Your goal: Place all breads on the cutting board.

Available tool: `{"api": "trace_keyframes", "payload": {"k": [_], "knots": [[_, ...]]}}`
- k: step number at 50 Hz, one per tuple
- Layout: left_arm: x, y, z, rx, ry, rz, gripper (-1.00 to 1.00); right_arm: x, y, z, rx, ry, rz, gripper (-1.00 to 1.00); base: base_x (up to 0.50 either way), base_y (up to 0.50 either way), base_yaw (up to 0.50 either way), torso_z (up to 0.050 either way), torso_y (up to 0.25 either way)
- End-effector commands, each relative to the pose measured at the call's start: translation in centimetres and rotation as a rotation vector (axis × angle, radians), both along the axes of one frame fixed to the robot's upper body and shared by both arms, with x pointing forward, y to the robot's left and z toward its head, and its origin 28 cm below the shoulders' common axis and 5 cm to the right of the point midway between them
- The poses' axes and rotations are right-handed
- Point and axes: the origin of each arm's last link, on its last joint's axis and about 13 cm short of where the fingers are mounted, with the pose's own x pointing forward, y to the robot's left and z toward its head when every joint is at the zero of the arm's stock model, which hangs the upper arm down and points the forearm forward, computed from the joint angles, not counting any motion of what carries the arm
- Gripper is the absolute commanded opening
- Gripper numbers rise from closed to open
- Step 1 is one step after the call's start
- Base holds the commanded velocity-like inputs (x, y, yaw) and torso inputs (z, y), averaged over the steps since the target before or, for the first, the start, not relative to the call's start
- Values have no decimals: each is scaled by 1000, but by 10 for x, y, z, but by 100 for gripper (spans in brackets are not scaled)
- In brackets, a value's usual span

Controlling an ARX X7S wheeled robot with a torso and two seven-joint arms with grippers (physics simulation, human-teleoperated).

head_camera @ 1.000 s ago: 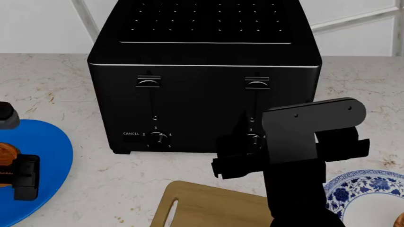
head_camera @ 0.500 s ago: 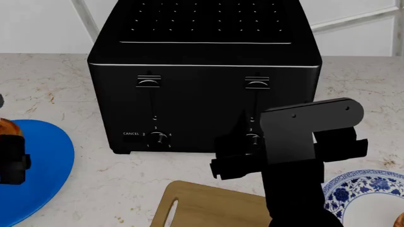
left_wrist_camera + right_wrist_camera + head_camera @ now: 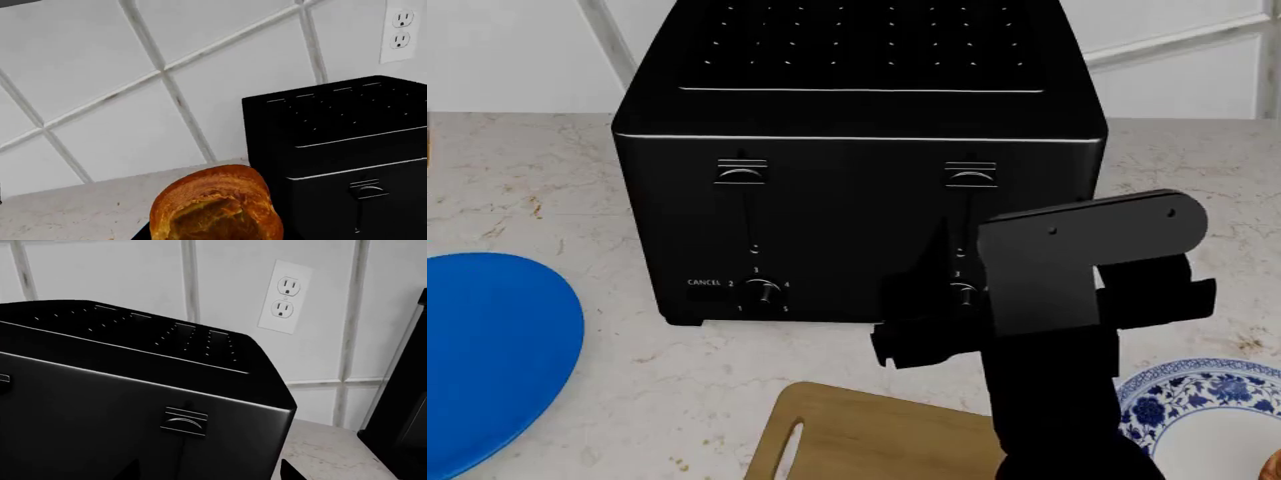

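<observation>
One bread (image 3: pixel 215 202), a golden-brown crusty chunk, fills the space between the jaws of my left gripper (image 3: pixel 213 236), which is shut on it and holds it in the air beside the toaster. That gripper is out of the head view. The cutting board (image 3: pixel 868 432) lies at the near edge of the counter, handle slot to the left. My right gripper (image 3: pixel 924 318) hovers above the board, facing the toaster front; it is open and empty, with fingertips (image 3: pixel 291 471) wide apart. A brown sliver (image 3: pixel 1274 466) at the frame edge on the patterned plate may be the other bread.
A black toaster (image 3: pixel 854 170) stands mid-counter against the tiled wall. A plain blue plate (image 3: pixel 494 350) lies at the left, now bare. A blue-and-white patterned plate (image 3: pixel 1201 400) lies right of the board. A wall outlet (image 3: pixel 285 296) is behind the toaster.
My left gripper has lifted the bread off the blue plate and risen out of the head view at the left. My right arm has shifted only slightly.
</observation>
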Motion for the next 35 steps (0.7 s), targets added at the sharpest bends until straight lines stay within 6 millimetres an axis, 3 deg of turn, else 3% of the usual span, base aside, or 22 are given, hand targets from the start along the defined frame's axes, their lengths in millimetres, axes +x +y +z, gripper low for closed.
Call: {"api": "trace_keyframes", "payload": {"k": [1, 11, 16, 24, 27, 35], "knots": [[-10, -12, 19, -54, -126, -59, -100, -5, 1, 7, -13, -25, 2, 100, 0, 0, 0, 0, 0], [-33, -26, 23, -103, -80, -258, -100, -8, -1, 11, -17, -43, -5, 100, 0, 0, 0, 0, 0], [-35, -43, 19, -137, -4, -409, -100, -7, -1, 10, -12, -45, -5, 100, 0, 0, -1, 0, 0], [-41, -56, 15, -118, 20, -494, -100, -8, -3, 15, -12, -56, -11, 100, 0, 0, 0, 0, 1], [-41, -56, 14, -108, 16, -481, -100, -12, -4, 21, -14, -68, -10, 100, 0, 0, 0, 0, 0], [-41, -58, 8, -134, 40, -502, -100, -33, -21, 60, 133, -54, -12, 100, 0, 0, 0, 0, 1]]}}
